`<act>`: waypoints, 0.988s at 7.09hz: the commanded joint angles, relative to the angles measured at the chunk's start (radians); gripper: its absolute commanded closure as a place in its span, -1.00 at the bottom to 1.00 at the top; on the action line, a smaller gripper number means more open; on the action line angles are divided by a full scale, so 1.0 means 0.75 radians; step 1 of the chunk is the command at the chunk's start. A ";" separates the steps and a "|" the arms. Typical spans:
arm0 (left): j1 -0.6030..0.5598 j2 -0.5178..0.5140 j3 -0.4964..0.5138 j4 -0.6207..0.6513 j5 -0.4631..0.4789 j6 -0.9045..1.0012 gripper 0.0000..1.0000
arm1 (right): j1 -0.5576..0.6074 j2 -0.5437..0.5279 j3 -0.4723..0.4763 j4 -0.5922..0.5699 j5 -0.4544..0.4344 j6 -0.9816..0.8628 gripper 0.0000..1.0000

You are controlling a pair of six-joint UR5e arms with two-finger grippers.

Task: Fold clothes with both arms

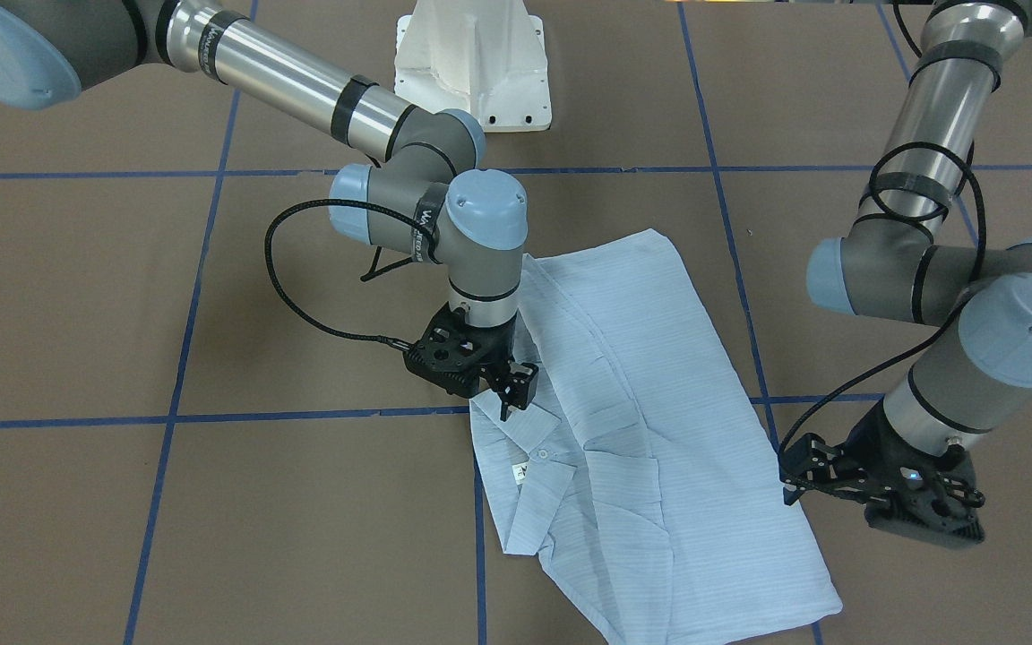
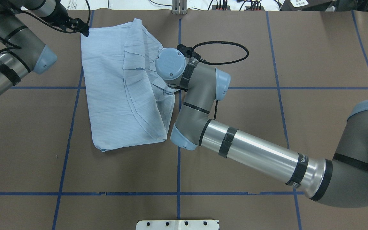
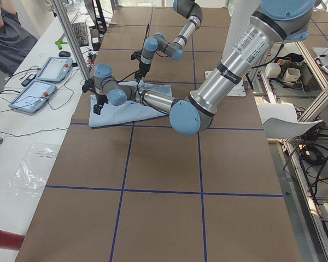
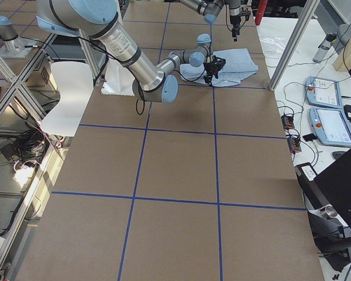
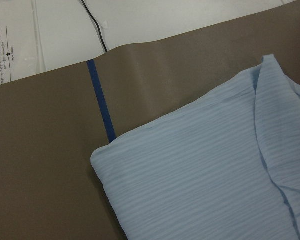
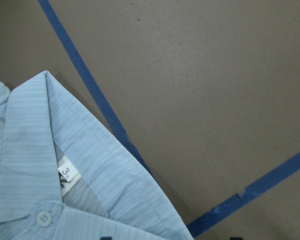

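Blue shirt (image 1: 659, 430): label (image 6: 65, 176) legible only at right wrist; right fingers (image 1: 511, 401) spread, left fingers (image 2: 83, 30) unclear.

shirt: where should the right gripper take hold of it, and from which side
Probably the collar, coming straight down from above with the right gripper, which hangs over it. The shirt lies flat, so the collar's doubled, slightly raised edge likely offers the best pinch.

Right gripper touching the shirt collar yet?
Cannot tell. Front view puts the right gripper over the shirt collar, but no view shows contact or a gap.
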 commanded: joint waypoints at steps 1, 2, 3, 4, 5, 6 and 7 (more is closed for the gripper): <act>-0.001 0.013 -0.011 0.000 0.000 -0.001 -1.00 | -0.016 0.004 -0.009 0.007 -0.008 -0.002 -0.61; -0.001 0.017 -0.014 0.000 0.000 0.001 -1.00 | -0.016 0.004 -0.009 0.007 -0.012 -0.003 -0.45; -0.001 0.019 -0.014 0.000 0.000 0.001 -1.00 | -0.016 0.006 -0.009 0.007 -0.016 -0.003 -0.28; -0.001 0.019 -0.014 0.000 0.000 0.001 -1.00 | -0.016 0.006 -0.009 0.007 -0.020 0.000 0.04; -0.001 0.019 -0.014 -0.002 0.000 0.001 -1.00 | -0.018 0.004 -0.009 0.005 -0.022 0.004 0.71; -0.001 0.019 -0.014 -0.002 0.000 0.001 -1.00 | -0.028 0.002 -0.007 0.003 -0.022 0.006 1.00; -0.001 0.019 -0.014 -0.002 0.000 0.001 -1.00 | -0.034 -0.004 -0.007 0.003 -0.022 0.018 1.00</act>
